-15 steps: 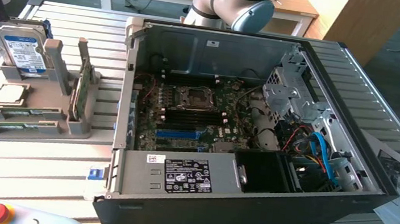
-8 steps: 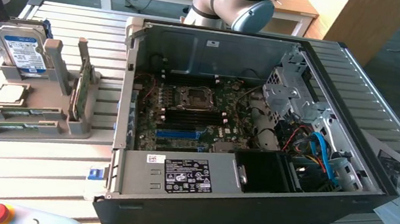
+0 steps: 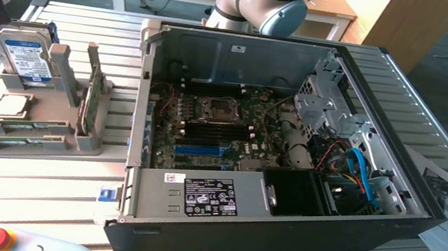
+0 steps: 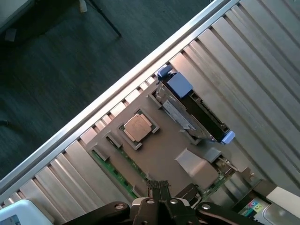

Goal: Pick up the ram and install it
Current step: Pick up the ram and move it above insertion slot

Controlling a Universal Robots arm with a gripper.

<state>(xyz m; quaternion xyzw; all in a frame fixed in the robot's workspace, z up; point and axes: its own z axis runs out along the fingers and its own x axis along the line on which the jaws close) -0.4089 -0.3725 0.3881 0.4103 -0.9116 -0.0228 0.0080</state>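
The ram (image 3: 24,138) (image 4: 112,171), a long thin green circuit-board stick, is seen lying on its long edge in a slot along the near side of a grey holder (image 3: 56,137) (image 4: 164,150), at the exterior view's left. What appears to be a second similar stick (image 3: 23,124) is set in the slot just beside it. The ram is judged to be light and stiff but fragile. It would best be taken by its two flat faces near the middle of its length, clear of the contact edge seated in the slot. The faces are smooth, so a centred, square hold is called for.

The gripper (image 4: 158,183) is shown above the holder with its jaws together and nothing between them, apart from the ram.

A square processor chip (image 3: 11,104) (image 4: 138,126), an upright hard drive (image 3: 23,56) (image 4: 192,112) and a taller green card (image 3: 88,102) are also kept in the holder. The holder rests on a slatted table (image 3: 37,186) (image 4: 253,70). To the exterior view's right an open computer case (image 3: 279,235) is laid on its side, with the motherboard (image 3: 215,131) exposed.

Much of the ram is sunk in its slot, and its chips and label cannot be clearly made out. The memory slots on the motherboard are hard to tell apart. The arm (image 3: 265,2) is cut off at the frame's top.
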